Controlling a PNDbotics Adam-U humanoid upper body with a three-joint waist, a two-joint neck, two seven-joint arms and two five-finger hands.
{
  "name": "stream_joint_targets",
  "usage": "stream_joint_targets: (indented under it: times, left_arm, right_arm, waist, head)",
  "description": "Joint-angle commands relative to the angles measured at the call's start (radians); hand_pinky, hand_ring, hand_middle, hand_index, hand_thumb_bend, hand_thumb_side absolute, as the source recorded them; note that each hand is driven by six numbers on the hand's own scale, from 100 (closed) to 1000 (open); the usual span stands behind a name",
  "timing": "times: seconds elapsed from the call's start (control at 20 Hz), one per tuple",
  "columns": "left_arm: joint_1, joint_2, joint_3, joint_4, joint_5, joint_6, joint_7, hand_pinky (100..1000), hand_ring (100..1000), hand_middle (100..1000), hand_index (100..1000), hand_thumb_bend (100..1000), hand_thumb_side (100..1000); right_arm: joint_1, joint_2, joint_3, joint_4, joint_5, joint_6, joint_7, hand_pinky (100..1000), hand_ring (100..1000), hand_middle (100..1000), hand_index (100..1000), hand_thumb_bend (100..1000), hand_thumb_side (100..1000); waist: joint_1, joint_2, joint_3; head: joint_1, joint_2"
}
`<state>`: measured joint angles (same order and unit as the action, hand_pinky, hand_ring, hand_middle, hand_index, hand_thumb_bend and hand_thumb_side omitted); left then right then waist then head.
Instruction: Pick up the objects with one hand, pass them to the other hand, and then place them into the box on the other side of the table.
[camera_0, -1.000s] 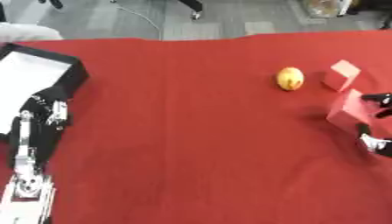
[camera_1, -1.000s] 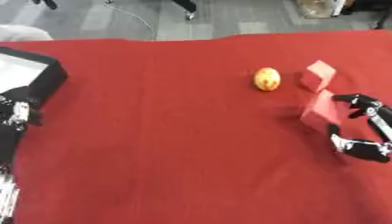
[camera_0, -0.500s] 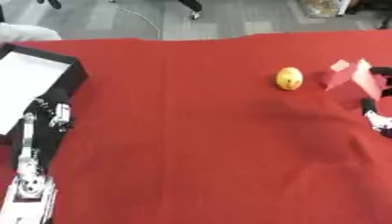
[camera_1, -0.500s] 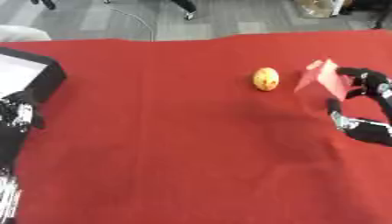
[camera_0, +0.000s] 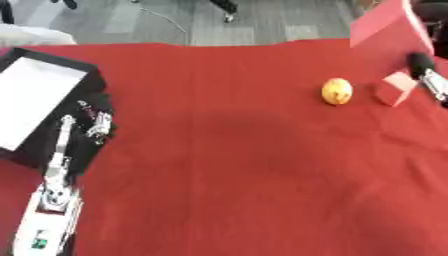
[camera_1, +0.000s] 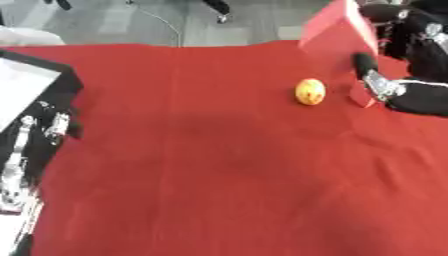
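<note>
My right hand (camera_1: 418, 55) holds a large red block (camera_1: 337, 24) tilted in the air above the table's far right; fingers curl over its top and the thumb (camera_1: 368, 67) lies under it. Below it on the red cloth sit a small red block (camera_0: 395, 88) and a yellow fruit (camera_0: 337, 91) to its left. My left hand (camera_0: 93, 124) rests open at the left, beside the black box with a white inside (camera_0: 77, 67).
The red cloth (camera_0: 236, 165) covers the whole table. Grey floor runs along the far edge. A white shape (camera_0: 35, 36) lies just beyond the box at the far left.
My right hand has raised the large red block off the cloth, up and toward the far right. The small block and the fruit stay put. The left hand has barely moved.
</note>
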<state>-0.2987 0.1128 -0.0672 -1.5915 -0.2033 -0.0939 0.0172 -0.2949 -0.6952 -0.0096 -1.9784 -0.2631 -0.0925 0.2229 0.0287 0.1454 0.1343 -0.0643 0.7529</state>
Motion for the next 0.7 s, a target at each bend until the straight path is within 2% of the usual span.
stream_joint_targets:
  times: [0.05,0.2,0.3,0.45,0.55,0.7]
  left_arm:
    - [-0.071,0.007,-0.05,0.038,0.002,-0.022,-0.047,418,436,533,759,157,659]
    - [-0.165,-0.016,-0.109,0.093,0.021,-0.05,-0.104,420,436,534,760,153,660]
    - [-0.239,-0.036,-0.148,0.13,0.038,-0.074,-0.145,422,437,535,762,147,662]
    - [-0.322,-0.078,-0.19,0.185,0.056,-0.113,-0.2,428,440,537,764,142,665]
    - [-0.363,-0.089,-0.218,0.19,0.066,-0.157,-0.233,431,441,539,765,143,663]
    - [-0.404,-0.082,-0.25,0.159,0.083,-0.209,-0.26,440,446,544,766,148,661]
  right_arm:
    - [-0.044,-0.055,0.011,-0.022,-0.057,0.004,0.021,662,759,495,408,100,185]
    - [-0.081,-0.069,0.022,-0.022,-0.108,0.017,0.025,659,756,492,406,100,194]
    - [-0.114,-0.056,0.029,-0.021,-0.163,0.049,0.027,655,754,489,406,100,218]
    - [-0.151,-0.053,0.029,-0.021,-0.241,0.072,0.038,658,750,486,407,100,206]
    - [-0.165,-0.039,0.03,-0.022,-0.281,0.067,0.045,657,749,485,406,100,210]
    - [-0.168,0.003,0.048,-0.022,-0.303,0.097,0.052,651,745,480,401,100,226]
  waist:
    - [0.006,-0.017,0.029]
    - [0.002,-0.018,0.089]
    - [-0.005,-0.014,0.131]
    - [-0.013,-0.016,0.175]
    - [-0.017,-0.016,0.184]
    - [-0.023,-0.016,0.184]
  head:
    - [-0.033,-0.018]
    - [-0.063,-0.029]
    - [-0.086,-0.041]
    - [-0.118,-0.043]
    - [-0.12,-0.043]
    - [-0.12,-0.036]
